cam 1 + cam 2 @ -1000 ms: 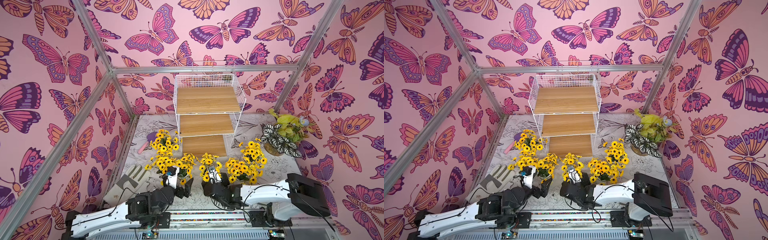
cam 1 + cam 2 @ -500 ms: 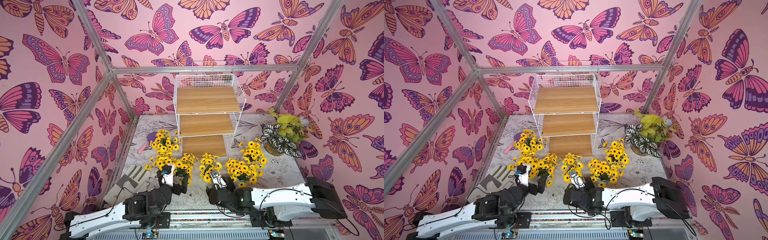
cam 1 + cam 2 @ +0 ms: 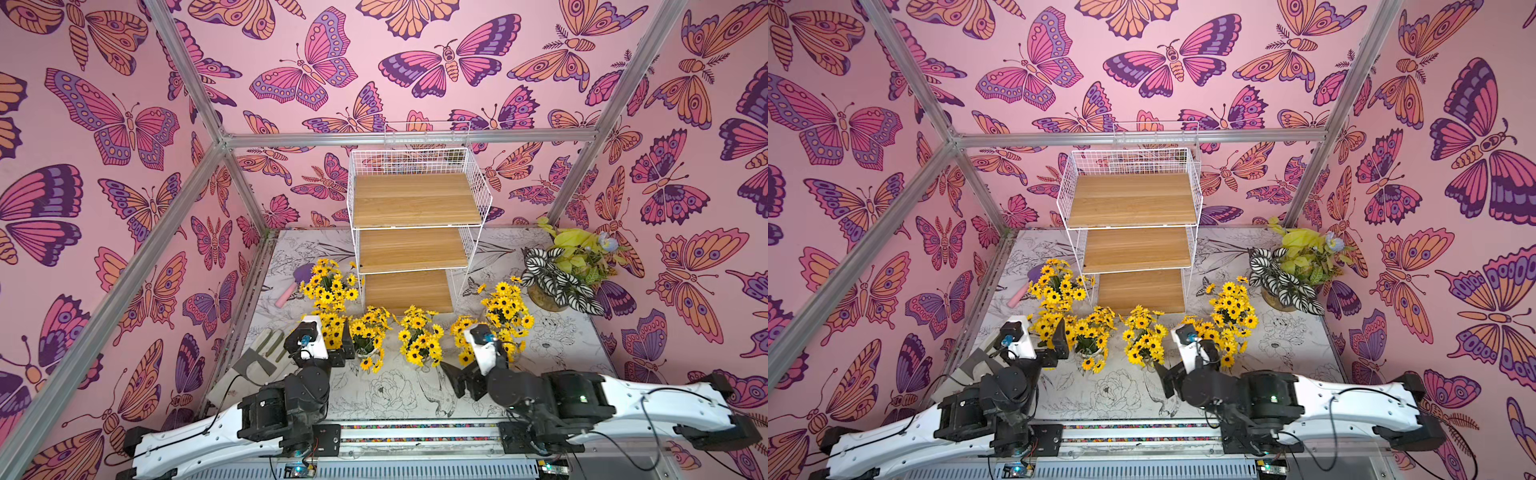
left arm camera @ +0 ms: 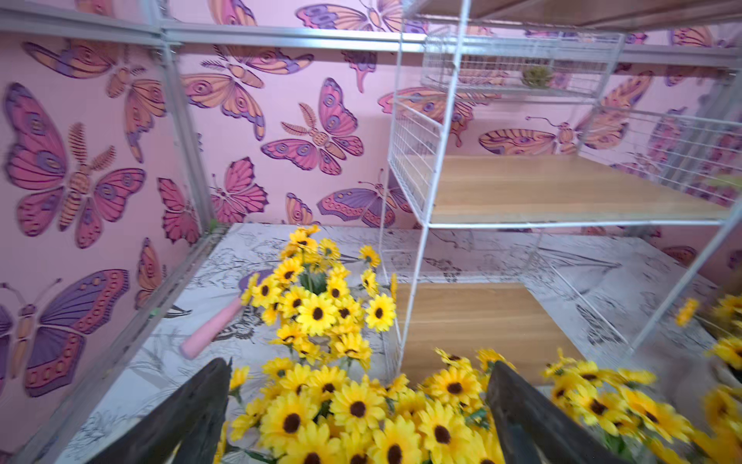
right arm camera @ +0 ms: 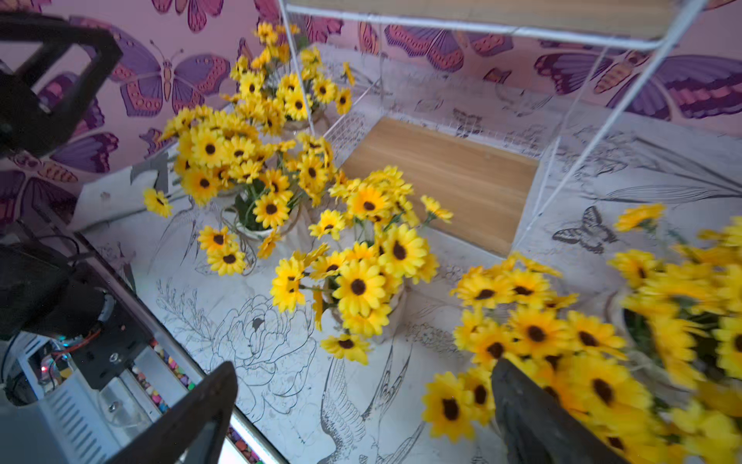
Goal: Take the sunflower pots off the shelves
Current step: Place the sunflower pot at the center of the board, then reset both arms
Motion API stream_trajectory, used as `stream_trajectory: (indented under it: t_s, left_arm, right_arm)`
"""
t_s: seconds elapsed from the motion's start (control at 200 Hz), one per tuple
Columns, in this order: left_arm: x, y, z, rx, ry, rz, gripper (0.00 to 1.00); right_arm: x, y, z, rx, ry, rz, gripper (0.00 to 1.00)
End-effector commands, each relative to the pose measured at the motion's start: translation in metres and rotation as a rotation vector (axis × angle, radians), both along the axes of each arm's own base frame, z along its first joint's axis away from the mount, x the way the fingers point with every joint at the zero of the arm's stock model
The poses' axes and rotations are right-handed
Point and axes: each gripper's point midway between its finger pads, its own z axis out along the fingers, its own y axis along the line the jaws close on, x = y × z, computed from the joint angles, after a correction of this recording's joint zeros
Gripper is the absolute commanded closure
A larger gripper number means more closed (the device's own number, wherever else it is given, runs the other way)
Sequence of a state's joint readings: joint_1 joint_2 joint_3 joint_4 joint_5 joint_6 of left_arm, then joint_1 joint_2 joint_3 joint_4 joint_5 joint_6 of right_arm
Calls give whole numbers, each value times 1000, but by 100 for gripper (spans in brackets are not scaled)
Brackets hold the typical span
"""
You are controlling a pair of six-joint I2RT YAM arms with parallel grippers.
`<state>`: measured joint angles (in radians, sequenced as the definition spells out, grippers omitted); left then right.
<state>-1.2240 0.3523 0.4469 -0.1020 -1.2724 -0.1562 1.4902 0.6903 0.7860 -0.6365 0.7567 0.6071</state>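
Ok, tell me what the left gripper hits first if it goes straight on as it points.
The left gripper, open, straddles a sunflower pot; its blooms come first. Beyond, seemingly, a second sunflower pot beside the shelves, though depth is unclear.

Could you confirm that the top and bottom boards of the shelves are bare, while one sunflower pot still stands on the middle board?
Not quite: the middle board is bare as well. Both top views show all three boards of the shelves empty, with the sunflower pots standing on the table.
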Motion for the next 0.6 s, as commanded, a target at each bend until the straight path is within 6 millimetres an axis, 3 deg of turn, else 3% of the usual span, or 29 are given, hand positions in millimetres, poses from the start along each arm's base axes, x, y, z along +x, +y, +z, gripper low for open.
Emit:
stream_trajectory:
  t_s: [0.0, 0.075, 0.2, 0.371, 0.496, 0.596]
  left_arm:
    - [1, 41, 20, -20, -57, 189, 0]
    - [3, 51, 23, -66, -75, 212, 0]
    - [14, 65, 22, -47, -98, 291, 0]
    - [47, 76, 1, 20, -38, 372, 0]
    - [68, 98, -15, -28, 6, 444, 0]
    - [77, 111, -16, -47, 11, 436, 0]
  right_arm:
    - [15, -52, 24, -90, -136, -107, 1]
    - [21, -68, 37, -105, -172, -154, 1]
    - [33, -67, 45, -195, -208, -189, 1]
    - [77, -70, 25, -271, -94, -260, 1]
    - [108, -100, 13, -223, -6, -361, 1]
    - [114, -128, 21, -187, -42, -464, 1]
